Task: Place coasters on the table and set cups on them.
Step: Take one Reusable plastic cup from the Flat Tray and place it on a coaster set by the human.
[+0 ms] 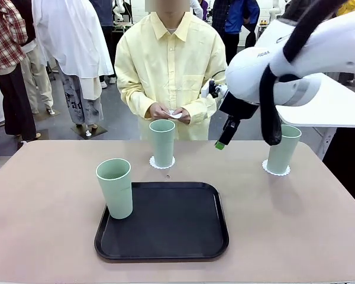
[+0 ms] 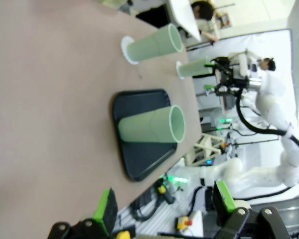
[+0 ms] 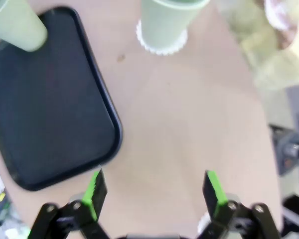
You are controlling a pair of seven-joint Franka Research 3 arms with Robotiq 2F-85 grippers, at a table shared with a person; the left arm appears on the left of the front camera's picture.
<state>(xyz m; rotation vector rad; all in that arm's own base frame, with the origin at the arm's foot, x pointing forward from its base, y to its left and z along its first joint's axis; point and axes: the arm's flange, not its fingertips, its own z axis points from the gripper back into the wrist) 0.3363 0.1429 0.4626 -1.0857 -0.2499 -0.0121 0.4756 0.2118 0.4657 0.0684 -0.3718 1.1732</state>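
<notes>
Front view: three mint-green cups stand on the table [image 1: 47, 195]. The middle cup [image 1: 162, 142] sits on a lacy white coaster [image 1: 162, 163] at frame centre, the far-right cup [image 1: 282, 149] on a second coaster [image 1: 276, 170], and the third cup [image 1: 114, 188] on the left edge of the black tray [image 1: 165, 222]. The right gripper [image 1: 220, 144] hangs in the air between the two cups on coasters, above the tabletop and touching neither. At top centre, the person's hands [image 1: 168, 112] hold a small white disc [image 1: 174, 113].

Right wrist view: the fingers [image 3: 93, 190] are spread wide over bare table with nothing between them. The middle cup stands at the upper edge of the frame, well apart from the pads.

Left wrist view: the left gripper [image 2: 165, 204] is also released — its green pads flank empty space at the bottom of the frame. The third cup lies mid-frame on the tray, well clear of them.
</notes>
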